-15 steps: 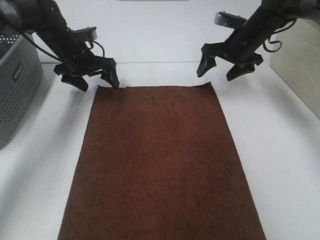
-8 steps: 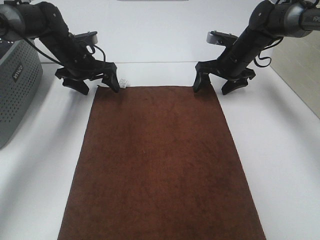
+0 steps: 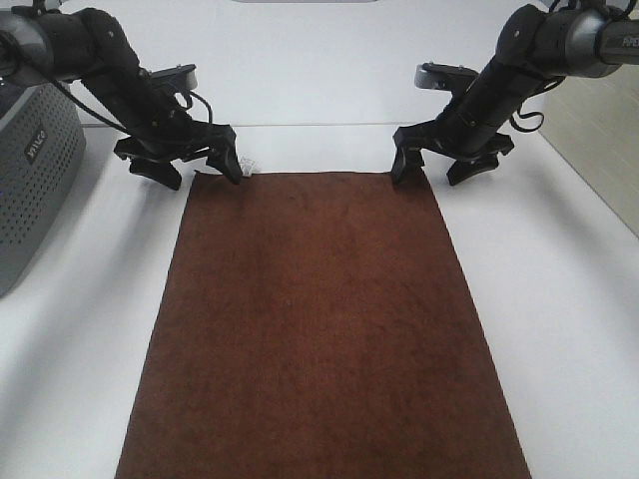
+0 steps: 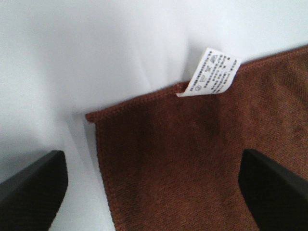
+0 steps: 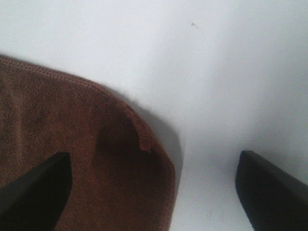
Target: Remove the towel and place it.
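Brown towel [image 3: 319,319] unmoved; right tool [image 3: 428,176] lowered astride far corner.

Two black robot arms reach in from the far side, the left arm [image 3: 105,70] and the right arm [image 3: 519,60] both sloping down and inward toward the middle. The left gripper [image 3: 197,170] and the right gripper [image 3: 429,172] point downward, held low. Each has its two dark fingers [image 4: 33,190] spread wide apart.
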Robot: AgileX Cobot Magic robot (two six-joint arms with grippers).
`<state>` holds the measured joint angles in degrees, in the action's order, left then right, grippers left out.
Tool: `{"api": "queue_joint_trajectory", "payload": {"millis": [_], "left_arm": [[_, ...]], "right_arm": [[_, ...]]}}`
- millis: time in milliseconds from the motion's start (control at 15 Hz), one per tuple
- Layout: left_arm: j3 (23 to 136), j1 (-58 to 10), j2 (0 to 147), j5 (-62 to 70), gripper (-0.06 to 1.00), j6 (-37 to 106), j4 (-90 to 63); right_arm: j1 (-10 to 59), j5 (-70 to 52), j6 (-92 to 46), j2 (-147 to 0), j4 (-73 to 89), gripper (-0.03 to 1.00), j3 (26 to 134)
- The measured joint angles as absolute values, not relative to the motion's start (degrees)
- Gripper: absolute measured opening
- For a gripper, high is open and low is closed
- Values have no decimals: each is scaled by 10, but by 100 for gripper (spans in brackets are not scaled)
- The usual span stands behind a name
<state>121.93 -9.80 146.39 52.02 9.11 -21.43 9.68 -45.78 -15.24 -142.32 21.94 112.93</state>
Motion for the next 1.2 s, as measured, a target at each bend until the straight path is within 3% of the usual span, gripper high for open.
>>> {"api": "queue_joint_trajectory", "payload": {"millis": [400,600,800,867,933,1000,1067,1200], "left_arm": [[1219,-100,1464,521,88,92,-237],[1219,-118,1467,531,80,92,-266],[1219,-136,1471,523,57,92,-268],[1219,-135,1473,521,52,92,-268],[1218,-135,1474,518,33,92,-262],[1218,-135,1474,517,26,95,-252],[1218,-135,1475,515,8,108,-241],[1218,-135,1475,508,1,129,-234]], "right_arm": [[116,-457,-148,-1430,215,81,1133],[138,-445,-141,-1434,203,68,1136],[139,-440,-133,-1435,180,41,1136],[139,-439,-132,-1437,174,37,1136],[139,-438,-132,-1437,169,21,1136],[139,-436,-131,-1437,165,9,1136],[139,-434,-131,-1438,164,2,1136],[139,-431,-131,-1438,164,1,1136]]}}
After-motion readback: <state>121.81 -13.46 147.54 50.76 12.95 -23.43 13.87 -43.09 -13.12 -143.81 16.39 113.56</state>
